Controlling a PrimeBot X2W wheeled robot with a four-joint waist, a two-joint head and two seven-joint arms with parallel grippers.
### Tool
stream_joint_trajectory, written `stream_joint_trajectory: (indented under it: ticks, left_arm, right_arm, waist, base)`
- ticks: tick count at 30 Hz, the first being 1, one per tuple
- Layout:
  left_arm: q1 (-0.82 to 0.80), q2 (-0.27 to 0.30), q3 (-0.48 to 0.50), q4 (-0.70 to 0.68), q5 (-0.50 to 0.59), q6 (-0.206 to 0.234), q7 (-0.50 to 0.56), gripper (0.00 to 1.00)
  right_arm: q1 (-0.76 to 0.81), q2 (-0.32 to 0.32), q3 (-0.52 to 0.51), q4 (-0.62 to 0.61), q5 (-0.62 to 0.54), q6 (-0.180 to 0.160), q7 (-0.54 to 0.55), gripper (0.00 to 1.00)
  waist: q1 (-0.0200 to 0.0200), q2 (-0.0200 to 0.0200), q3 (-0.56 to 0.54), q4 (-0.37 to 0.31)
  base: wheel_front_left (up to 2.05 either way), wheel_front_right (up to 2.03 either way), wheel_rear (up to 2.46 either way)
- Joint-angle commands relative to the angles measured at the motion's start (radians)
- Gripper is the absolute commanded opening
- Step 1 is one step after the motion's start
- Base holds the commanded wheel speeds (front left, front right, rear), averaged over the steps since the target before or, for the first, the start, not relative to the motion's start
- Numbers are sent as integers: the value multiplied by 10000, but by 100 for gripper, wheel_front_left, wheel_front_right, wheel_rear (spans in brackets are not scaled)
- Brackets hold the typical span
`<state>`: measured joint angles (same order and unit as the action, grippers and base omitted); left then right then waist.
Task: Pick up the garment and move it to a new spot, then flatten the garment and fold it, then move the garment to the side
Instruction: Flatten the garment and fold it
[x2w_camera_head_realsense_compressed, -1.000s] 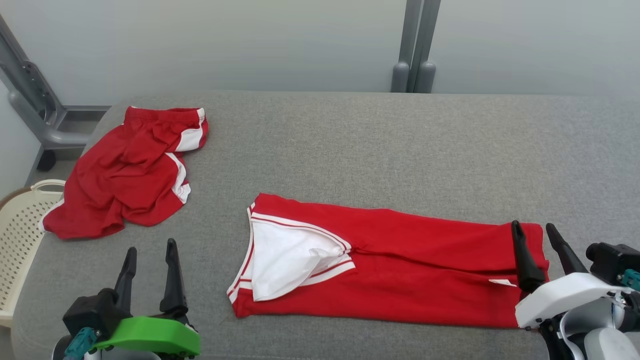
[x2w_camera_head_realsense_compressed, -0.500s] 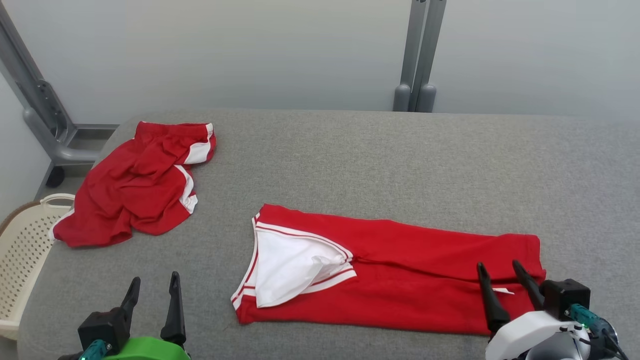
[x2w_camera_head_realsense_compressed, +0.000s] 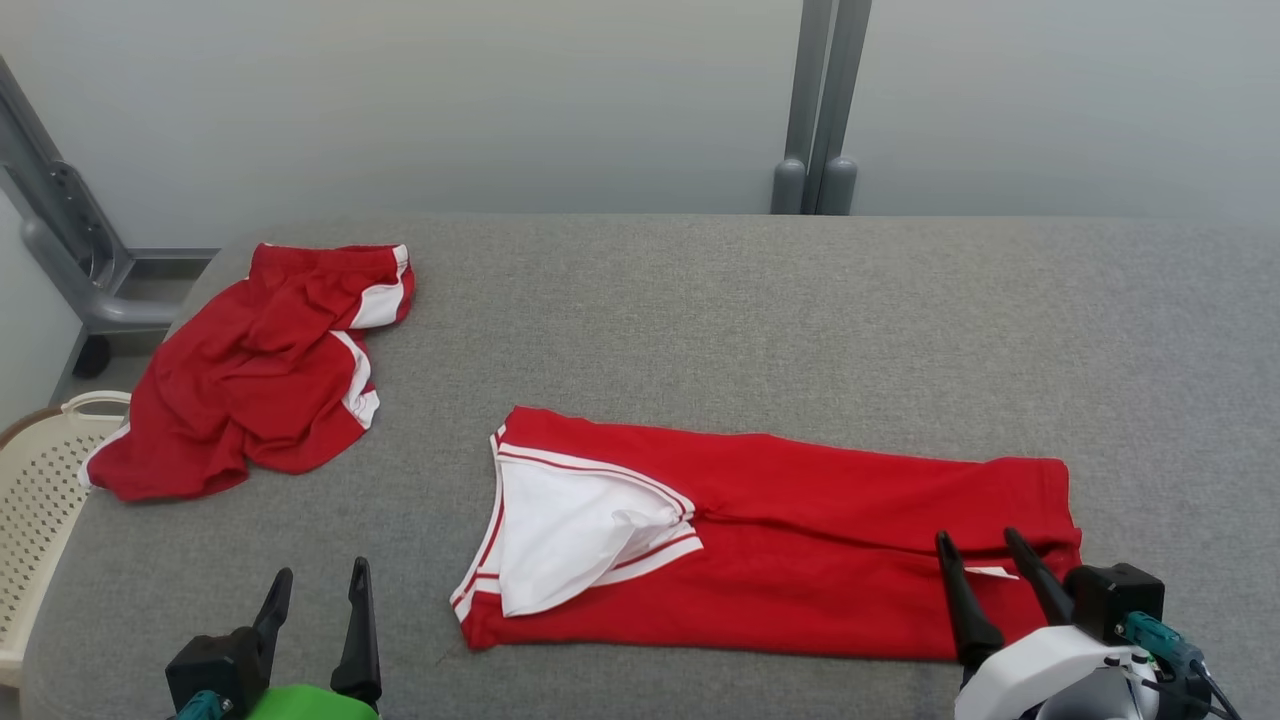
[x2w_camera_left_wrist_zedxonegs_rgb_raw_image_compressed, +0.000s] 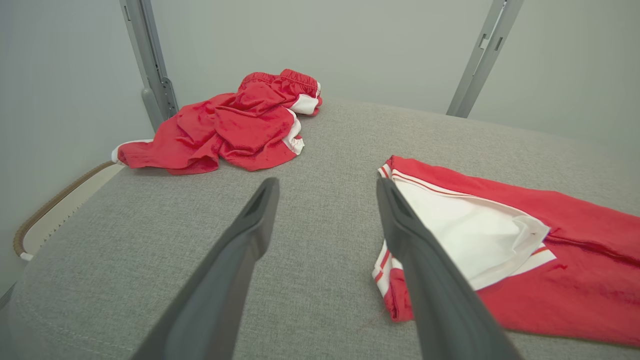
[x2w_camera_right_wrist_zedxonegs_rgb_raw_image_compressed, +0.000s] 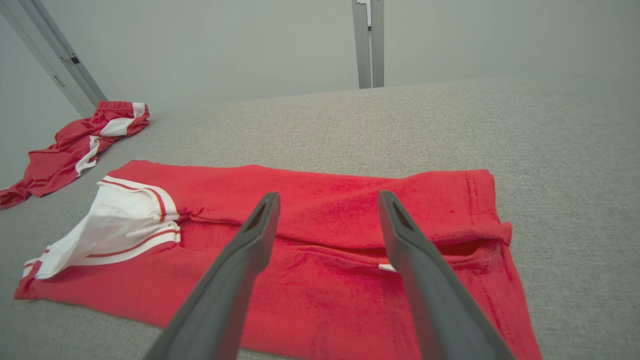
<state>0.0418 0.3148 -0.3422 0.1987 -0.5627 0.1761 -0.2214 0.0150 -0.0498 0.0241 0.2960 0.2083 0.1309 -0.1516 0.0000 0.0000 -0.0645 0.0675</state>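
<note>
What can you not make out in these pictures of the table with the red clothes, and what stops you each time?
- Basket: head view, cut off by the left edge and partly hidden by the table; its inside cannot be told.
- White tag on the folded shirt: right wrist view, too small to read, partly behind the right fingers.
- Crumpled shorts: head view, their own folds hide their shape.

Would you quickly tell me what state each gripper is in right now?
Left gripper: open, holding nothing.
Right gripper: open, holding nothing, over the long red fabric garment with white trim.
</note>
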Motion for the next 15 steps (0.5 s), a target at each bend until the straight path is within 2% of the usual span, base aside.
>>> stream_joint_trajectory:
  ticks: [1, 9, 12, 15]
  left_arm:
    - [7, 51, 20, -46, -54, 40, -20, 100]
    - [-48, 21, -25, -77, -78, 76, -27, 100]
    - [-40, 2, -64, -115, -86, 78, -7, 100]
    - [-54, 1, -103, -132, -119, 40, 21, 100]
  right_arm:
    - [-115, -17, -39, 25, 70, -4, -91, 100]
    - [-260, -18, -393, -43, -37, -4, 122, 100]
    - [-438, -19, -831, -73, -169, -4, 656, 100]
    - [-704, -20, -1502, -104, -530, -4, 1633, 100]
  waist:
    - [0, 0, 19, -22]
    - [0, 0, 58, -79]
    - [0, 0, 90, -105]
    - [0, 0, 147, -121]
  base:
    - [0, 0, 0]
    - [0, 0, 0]
    - [0, 0, 0]
    - [0, 0, 0]
